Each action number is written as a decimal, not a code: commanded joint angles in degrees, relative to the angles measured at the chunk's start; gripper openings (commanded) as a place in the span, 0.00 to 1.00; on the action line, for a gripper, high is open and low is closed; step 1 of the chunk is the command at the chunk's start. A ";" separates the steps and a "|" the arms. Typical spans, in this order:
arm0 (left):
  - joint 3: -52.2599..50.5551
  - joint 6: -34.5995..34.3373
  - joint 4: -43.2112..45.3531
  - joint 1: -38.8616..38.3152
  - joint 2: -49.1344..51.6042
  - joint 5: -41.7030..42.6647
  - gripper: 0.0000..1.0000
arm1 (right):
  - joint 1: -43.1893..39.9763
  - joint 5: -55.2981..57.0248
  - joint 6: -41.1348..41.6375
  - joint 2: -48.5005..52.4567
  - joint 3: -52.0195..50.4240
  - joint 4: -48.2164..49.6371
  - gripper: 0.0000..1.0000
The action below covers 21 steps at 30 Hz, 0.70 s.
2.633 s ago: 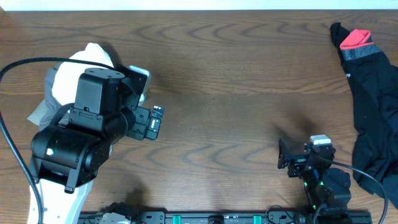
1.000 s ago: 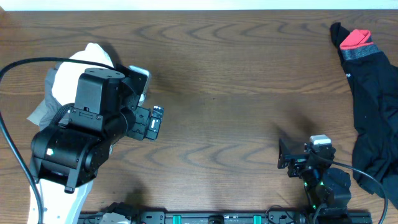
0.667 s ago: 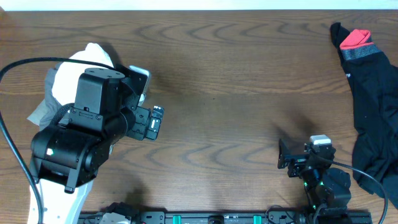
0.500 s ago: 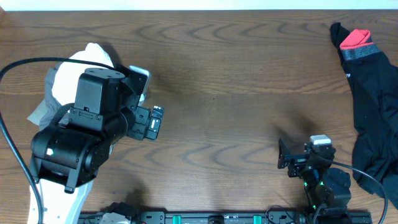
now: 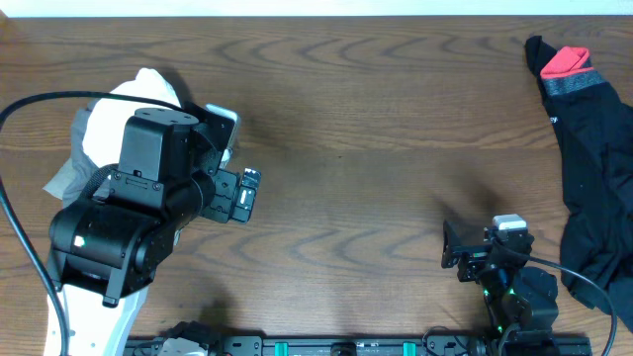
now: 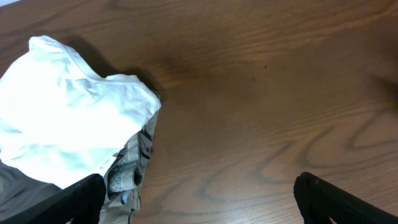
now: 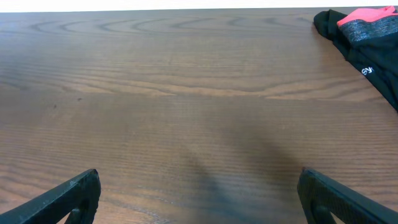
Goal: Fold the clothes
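No change showed across the 4 earlier pictures and this one; the left gripper (image 6: 199, 199) and right gripper (image 7: 199, 190) made no move, and their jaws neither widened nor narrowed; the white pile of clothes (image 5: 148, 94) and the black-and-red garment (image 5: 593, 148) took no new fold or shift.

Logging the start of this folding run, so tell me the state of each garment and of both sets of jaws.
White garment: bunched in a heap on the left, not folded.
Grey patterned piece: mostly buried under the white garment.
Black-and-red garment: lying rumpled on the far right, not folded.
Left jaws: wide open, holding nothing.
Right jaws: wide open, holding nothing.
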 commanded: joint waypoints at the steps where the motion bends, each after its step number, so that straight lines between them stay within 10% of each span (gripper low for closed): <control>1: 0.20 -0.52 -0.20 -0.26 0.22 -0.61 0.98 | -1.01 -0.26 -0.66 -0.61 -0.28 0.17 0.99; 21: -7.04 0.37 4.83 11.52 -18.05 3.54 0.98 | -1.01 -0.24 -0.66 -0.61 -0.28 0.17 0.99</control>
